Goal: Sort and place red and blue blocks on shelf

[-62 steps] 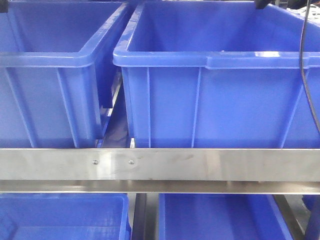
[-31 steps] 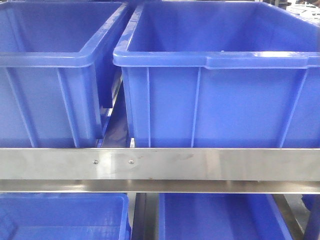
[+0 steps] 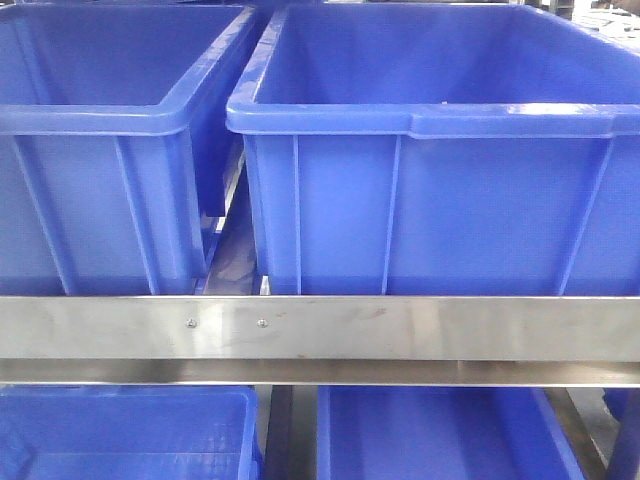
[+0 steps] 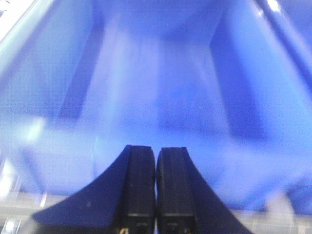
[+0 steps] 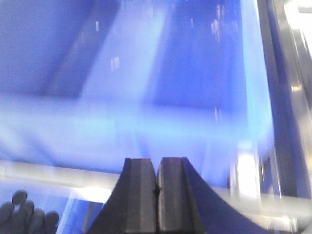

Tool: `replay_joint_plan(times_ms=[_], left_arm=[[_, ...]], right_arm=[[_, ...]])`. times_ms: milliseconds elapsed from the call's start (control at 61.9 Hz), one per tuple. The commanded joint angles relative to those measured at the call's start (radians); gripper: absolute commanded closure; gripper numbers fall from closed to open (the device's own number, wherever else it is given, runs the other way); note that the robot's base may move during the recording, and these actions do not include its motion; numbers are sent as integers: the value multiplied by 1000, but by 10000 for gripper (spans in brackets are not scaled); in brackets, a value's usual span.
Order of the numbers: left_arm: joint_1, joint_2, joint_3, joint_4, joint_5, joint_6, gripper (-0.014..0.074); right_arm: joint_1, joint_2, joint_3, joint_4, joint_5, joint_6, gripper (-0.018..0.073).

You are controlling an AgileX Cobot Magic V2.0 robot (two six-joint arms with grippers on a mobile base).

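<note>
Blocks are showing nowhere; you are facing blue bins (image 3: 430, 170) on the shelf (image 3: 320, 330), both the left gripper (image 4: 156, 185) and right gripper (image 5: 157, 187) pressed together, empty, so neither arm's nearness is judgeable.

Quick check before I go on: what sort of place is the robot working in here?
Probably a warehouse or parts-storage area: large blue plastic bins sit side by side on a multi-tier brushed-steel shelf rack, with more blue bins on the tier below.
</note>
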Motion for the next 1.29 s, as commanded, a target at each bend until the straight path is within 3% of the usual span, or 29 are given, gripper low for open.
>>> replay_joint_plan(times_ms=[0,242,1277], left_arm=[[0,-51,23,-5,-102,-3,459],[0,-78,90,-5,-131,-3,459],[0,-76,90,-8,-126,-3,459]], right_arm=[[0,-68,28,-4,-96,1,487],[0,-103,59,-4,-96,1,487],[-2,-137,60,-12,-77,-4,487]])
